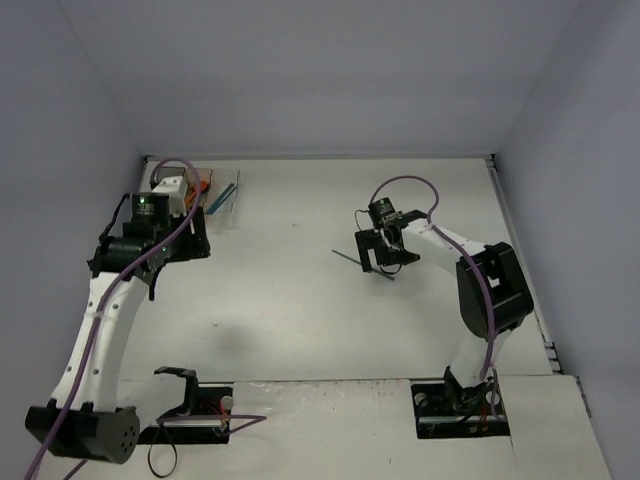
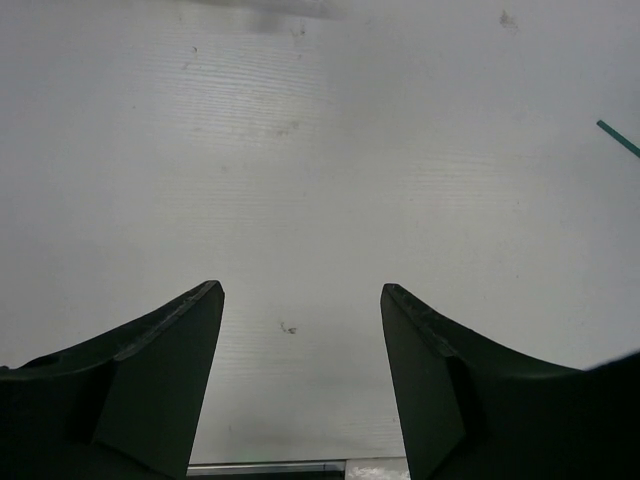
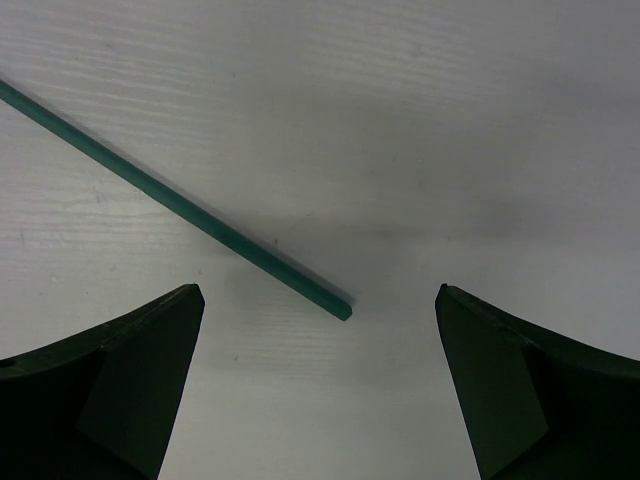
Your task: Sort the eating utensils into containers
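Observation:
A teal chopstick-like stick (image 1: pixel 345 257) lies on the white table at centre right. My right gripper (image 1: pixel 382 262) hovers over its right end, open and empty. In the right wrist view the stick (image 3: pixel 180 205) runs from the upper left to an end between the fingertips of the gripper (image 3: pixel 319 288). The containers (image 1: pixel 222 195) stand at the back left, partly hidden by my left arm; the amber bin (image 1: pixel 202 186) and the clear bin holding teal utensils show. My left gripper (image 1: pixel 190 240) is beside them, open and empty (image 2: pixel 301 287) over bare table. Other utensils are in the containers.
A teal stick tip (image 2: pixel 620 138) shows at the right edge of the left wrist view. Grey walls enclose the table at the back and sides. The arm bases (image 1: pixel 460 405) and loose cables sit at the near edge.

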